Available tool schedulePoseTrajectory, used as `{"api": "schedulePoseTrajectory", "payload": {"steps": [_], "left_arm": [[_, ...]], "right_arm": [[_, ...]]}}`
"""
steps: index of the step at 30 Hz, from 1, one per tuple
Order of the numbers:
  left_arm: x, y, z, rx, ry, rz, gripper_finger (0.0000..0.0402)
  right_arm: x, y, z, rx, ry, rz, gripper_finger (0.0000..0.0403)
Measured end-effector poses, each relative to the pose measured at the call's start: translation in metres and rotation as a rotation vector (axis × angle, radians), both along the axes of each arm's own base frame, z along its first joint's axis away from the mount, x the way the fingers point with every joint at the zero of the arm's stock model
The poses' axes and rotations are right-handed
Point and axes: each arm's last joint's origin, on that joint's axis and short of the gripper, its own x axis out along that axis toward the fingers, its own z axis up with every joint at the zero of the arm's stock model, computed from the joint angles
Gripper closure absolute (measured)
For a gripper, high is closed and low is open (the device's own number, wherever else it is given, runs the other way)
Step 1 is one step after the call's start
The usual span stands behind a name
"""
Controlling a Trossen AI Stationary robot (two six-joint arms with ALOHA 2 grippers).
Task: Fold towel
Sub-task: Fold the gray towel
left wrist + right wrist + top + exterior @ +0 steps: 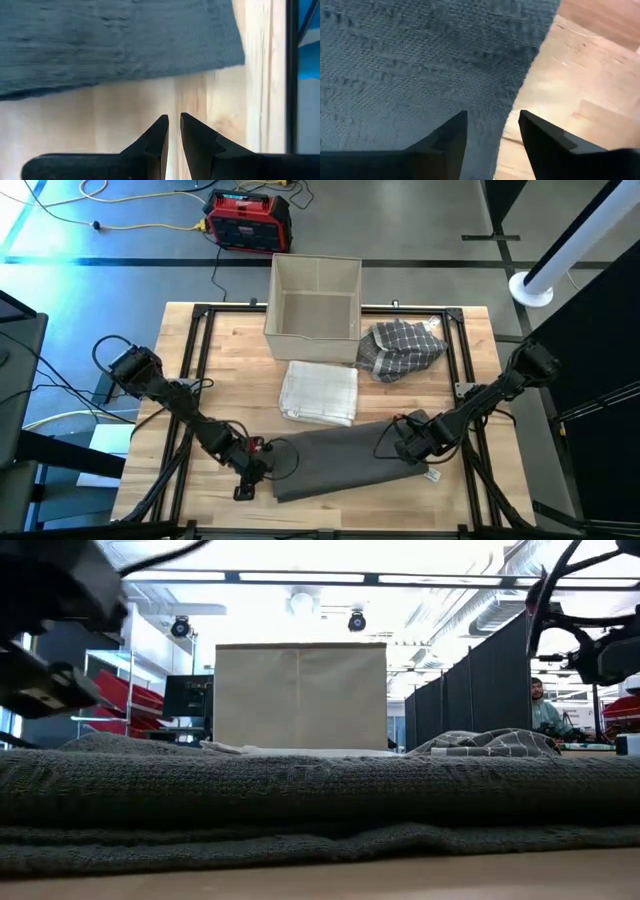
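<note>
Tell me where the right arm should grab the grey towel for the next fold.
Grip the grey towel at its right short edge, near the corner, coming from the right. It lies flat as a long strip across the table, and the right end effector already hangs open over that edge.
</note>
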Motion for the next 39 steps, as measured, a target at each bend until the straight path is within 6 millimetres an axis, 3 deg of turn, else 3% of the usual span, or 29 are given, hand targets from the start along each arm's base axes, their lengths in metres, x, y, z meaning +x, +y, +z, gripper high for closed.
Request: {"api": "schedulePoseTrajectory", "payload": {"steps": [6, 16, 19, 22, 28, 36, 39], "left_arm": [[0.005, -0.005, -0.02, 0.033, 0.017, 0.036, 0.036], [0.019, 0.005, -0.029, 0.2, -0.138, 0.244, 0.0361], [0.025, 0.012, -0.029, 0.229, -0.165, 0.285, 0.0361], [0.031, 0.02, -0.029, 0.246, -0.179, 0.285, 0.036], [0.037, 0.028, -0.028, 0.273, -0.199, 0.212, 0.036], [0.04, 0.031, -0.028, 0.28, -0.208, 0.162, 0.036], [0.04, 0.031, -0.028, 0.28, -0.208, 0.161, 0.036]], "right_arm": [[0.01, 0.005, 0.027, -0.005, -0.035, 0.05, 0.0386], [0.056, 0.014, 0.107, -0.031, -0.343, 0.052, 0.0392], [0.071, 0.011, 0.121, -0.062, -0.461, 0.055, 0.0392], [0.09, 0.006, 0.118, -0.097, -0.524, 0.079, 0.0392], [0.144, 0.003, 0.089, -0.076, -0.672, 0.188, 0.0392], [0.189, -0.002, 0.066, -0.026, -0.881, 0.244, 0.0392], [0.195, -0.005, 0.061, -0.005, -0.902, 0.245, 0.0392]]}}
